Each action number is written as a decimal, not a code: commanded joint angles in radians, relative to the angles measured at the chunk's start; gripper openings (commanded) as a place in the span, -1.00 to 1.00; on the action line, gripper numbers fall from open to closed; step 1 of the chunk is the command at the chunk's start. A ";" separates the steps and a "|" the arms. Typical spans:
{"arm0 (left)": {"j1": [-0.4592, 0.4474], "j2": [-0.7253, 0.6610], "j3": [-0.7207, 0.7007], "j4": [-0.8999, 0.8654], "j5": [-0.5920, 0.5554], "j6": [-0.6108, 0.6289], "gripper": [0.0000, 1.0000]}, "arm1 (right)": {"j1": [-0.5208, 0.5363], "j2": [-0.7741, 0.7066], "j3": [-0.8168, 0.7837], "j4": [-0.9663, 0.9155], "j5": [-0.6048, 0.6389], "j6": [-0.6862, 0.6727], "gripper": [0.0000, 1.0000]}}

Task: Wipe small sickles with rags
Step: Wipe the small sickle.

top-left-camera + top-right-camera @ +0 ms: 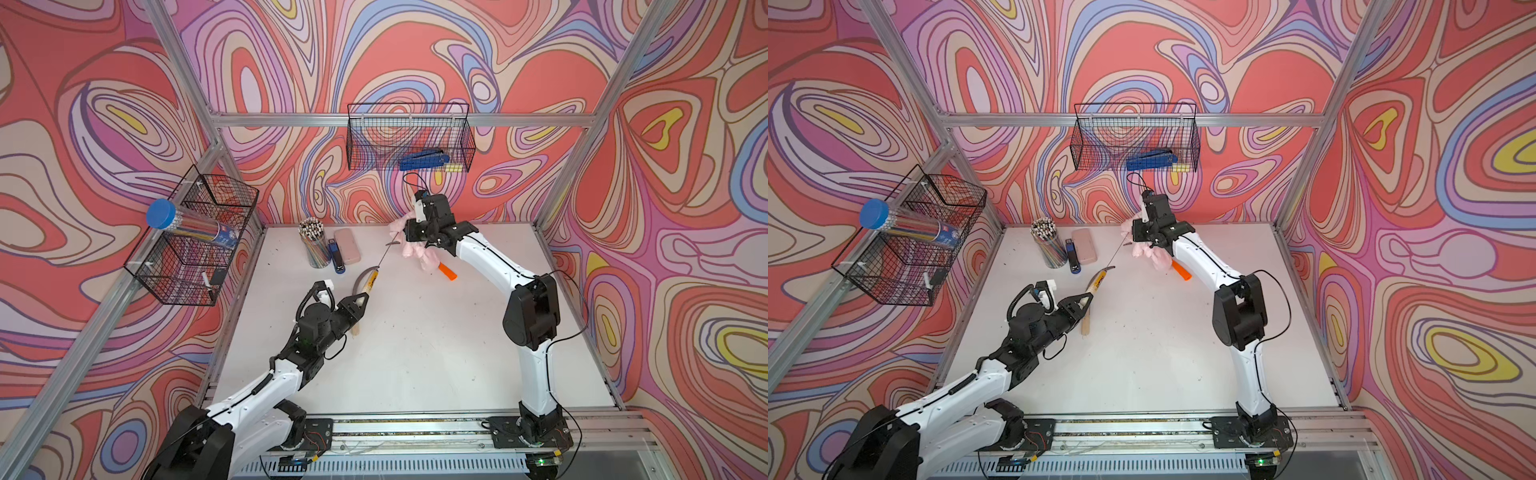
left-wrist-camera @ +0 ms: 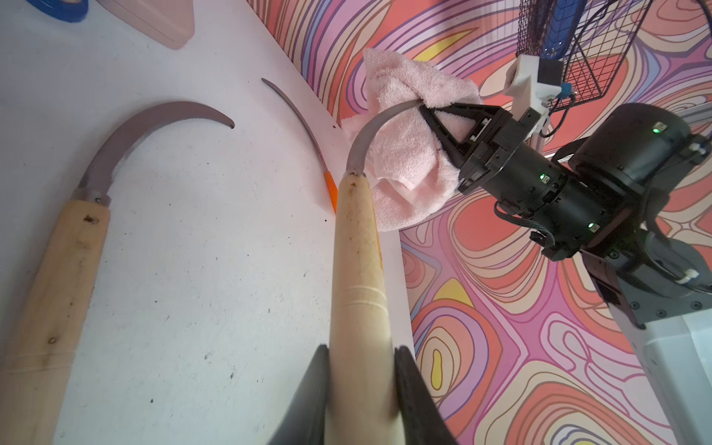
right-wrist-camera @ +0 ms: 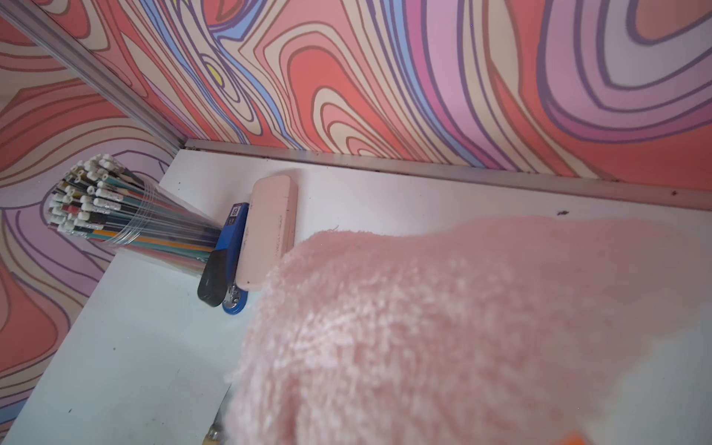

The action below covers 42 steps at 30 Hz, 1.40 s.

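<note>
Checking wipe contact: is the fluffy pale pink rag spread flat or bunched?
Bunched: the fluffy pale pink rag is crumpled around the held wooden-handled sickle's curved grey blade, pinched by the right end effector.

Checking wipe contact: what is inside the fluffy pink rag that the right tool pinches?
The curved grey blade of the pale wooden-handled sickle runs into the fluffy pink rag, where the right tool pinches cloth over it. The blade's tip is covered, so unseen.

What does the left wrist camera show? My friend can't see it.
The left tool grips a sickle by its wooden handle, while the right tool pinches a pink rag folded over its blade. A second sickle and an orange sickle lie on the white table.
</note>
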 commanded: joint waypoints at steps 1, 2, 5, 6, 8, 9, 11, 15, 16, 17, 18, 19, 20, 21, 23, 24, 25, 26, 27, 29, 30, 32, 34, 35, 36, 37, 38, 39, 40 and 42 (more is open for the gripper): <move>-0.003 -0.056 -0.009 -0.282 -0.046 0.037 -1.00 | -0.109 -0.068 -0.085 0.359 0.280 -0.044 -1.00; -0.003 -0.064 0.001 -0.314 -0.064 0.039 -1.00 | -0.111 -0.088 -0.119 0.389 0.265 -0.033 -1.00; -0.003 -0.100 0.024 -0.412 -0.132 0.047 -1.00 | -0.111 -0.104 -0.132 0.378 0.281 -0.005 -1.00; -0.005 -0.114 0.031 -0.446 -0.154 0.049 -1.00 | -0.111 -0.091 -0.099 0.344 0.303 0.002 -1.00; -0.005 -0.132 0.032 -0.461 -0.161 0.054 -1.00 | -0.114 -0.056 -0.036 0.275 0.322 0.015 -1.00; -0.005 -0.137 0.030 -0.459 -0.156 0.052 -1.00 | -0.114 -0.045 -0.016 0.258 0.332 0.021 -1.00; -0.005 -0.132 0.027 -0.439 -0.129 0.058 -1.00 | -0.118 -0.014 0.042 0.194 0.358 0.052 -1.00; -0.005 -0.088 0.033 -0.393 -0.071 0.066 -1.00 | -0.152 0.064 0.198 0.041 0.299 0.141 -1.00; -0.005 -0.078 0.032 -0.384 -0.065 0.061 -1.00 | -0.154 0.074 0.215 0.022 0.305 0.141 -1.00; -0.005 -0.068 0.029 -0.366 -0.054 0.061 -1.00 | -0.153 0.081 0.226 0.009 0.318 0.139 -1.00; -0.005 -0.062 0.027 -0.352 -0.046 0.067 -1.00 | -0.154 0.094 0.241 -0.013 0.331 0.148 -1.00; -0.005 -0.059 0.029 -0.343 -0.039 0.068 -1.00 | -0.154 0.107 0.263 -0.040 0.348 0.150 -1.00; -0.007 -0.057 0.027 -0.336 -0.034 0.067 -1.00 | -0.154 0.120 0.277 -0.065 0.368 0.147 -1.00; -0.006 -0.059 0.022 -0.323 -0.029 0.065 -1.00 | -0.154 0.122 0.270 -0.069 0.379 0.145 -1.00; -0.005 -0.070 0.002 -0.285 -0.027 0.059 -1.00 | -0.155 0.116 0.224 -0.053 0.375 0.149 -1.00; -0.006 -0.081 -0.009 -0.263 -0.024 0.062 -1.00 | -0.154 0.111 0.198 -0.040 0.376 0.152 -1.00; -0.005 -0.093 -0.016 -0.254 -0.022 0.064 -1.00 | -0.155 0.113 0.185 -0.034 0.384 0.155 -1.00; -0.006 -0.111 -0.022 -0.254 -0.023 0.066 -1.00 | -0.155 0.121 0.184 -0.031 0.400 0.148 -1.00; -0.005 -0.131 -0.026 -0.263 -0.029 0.066 -1.00 | -0.155 0.133 0.192 -0.033 0.415 0.138 -1.00; -0.005 -0.171 -0.032 -0.287 -0.048 0.066 -1.00 | -0.156 0.156 0.212 -0.057 0.418 0.139 -1.00; -0.005 -0.192 -0.040 -0.293 -0.058 0.066 -1.00 | -0.157 0.153 0.202 -0.051 0.413 0.140 -1.00; -0.006 -0.241 -0.064 -0.282 -0.075 0.067 -1.00 | -0.157 0.136 0.157 -0.021 0.407 0.146 -1.00; -0.005 -0.303 -0.076 -0.308 -0.110 0.068 -1.00 | -0.158 0.114 0.123 0.008 0.422 0.145 -1.00; -0.005 -0.334 -0.071 -0.351 -0.141 0.076 -1.00 | -0.162 0.109 0.118 0.009 0.426 0.142 -1.00; -0.005 -0.363 -0.063 -0.398 -0.175 0.080 -1.00 | -0.167 0.105 0.120 0.005 0.429 0.145 -1.00; -0.005 -0.383 -0.059 -0.434 -0.202 0.078 -1.00 | -0.174 0.101 0.118 0.002 0.427 0.147 -1.00; -0.005 -0.404 -0.060 -0.455 -0.218 0.074 -1.00 | -0.179 0.096 0.113 0.003 0.423 0.152 -1.00; -0.005 -0.424 -0.072 -0.444 -0.214 0.072 -1.00 | -0.181 0.087 0.102 0.008 0.423 0.153 -1.00; -0.005 -0.439 -0.092 -0.406 -0.204 0.070 -1.00 | -0.181 0.079 0.092 0.012 0.420 0.152 -1.00; -0.005 -0.474 -0.126 -0.360 -0.199 0.068 -1.00 | -0.181 0.054 0.045 0.040 0.418 0.150 -1.00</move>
